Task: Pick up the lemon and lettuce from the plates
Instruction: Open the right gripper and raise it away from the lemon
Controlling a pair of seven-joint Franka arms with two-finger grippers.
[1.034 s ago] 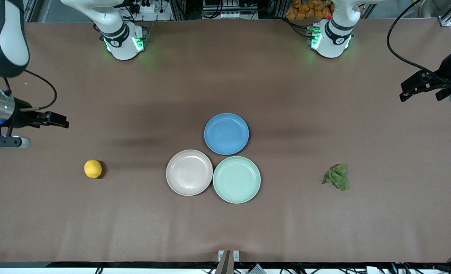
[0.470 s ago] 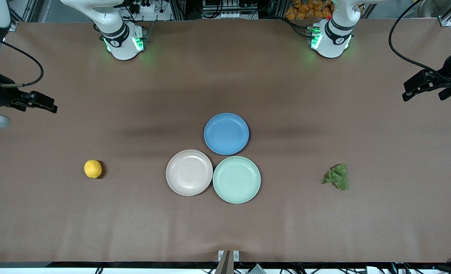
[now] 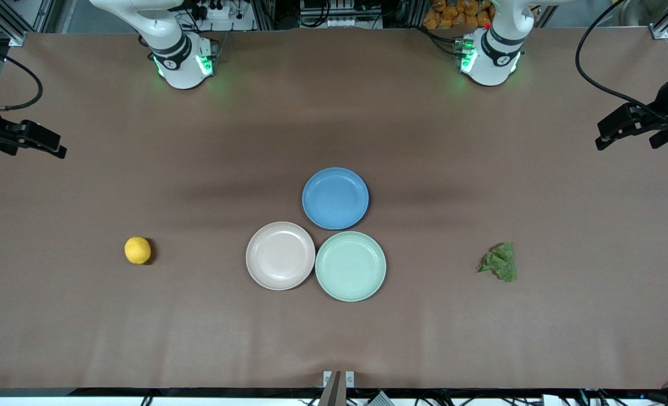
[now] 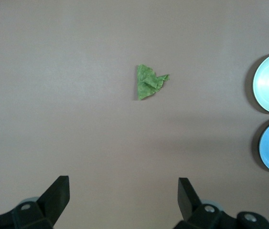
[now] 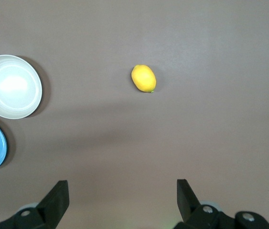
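Observation:
The lemon (image 3: 137, 250) lies on the bare table toward the right arm's end, apart from the plates; it also shows in the right wrist view (image 5: 144, 78). The lettuce (image 3: 499, 262) lies on the bare table toward the left arm's end and shows in the left wrist view (image 4: 149, 82). The beige-pink plate (image 3: 280, 255) and the mint green plate (image 3: 350, 266) sit side by side mid-table, both empty. My right gripper (image 3: 52, 145) is open and empty, high over the table's edge (image 5: 122, 186). My left gripper (image 3: 602, 138) is open and empty, high over its end (image 4: 123, 183).
An empty blue plate (image 3: 335, 198) sits farther from the front camera than the two pale plates, close to them. The two arm bases (image 3: 184, 62) (image 3: 489, 56) stand at the table's edge farthest from the front camera. Black cables hang by both grippers.
My right gripper has drawn away from the lemon toward the right arm's end of the table, partly leaving the front view. My left gripper has shifted only slightly.

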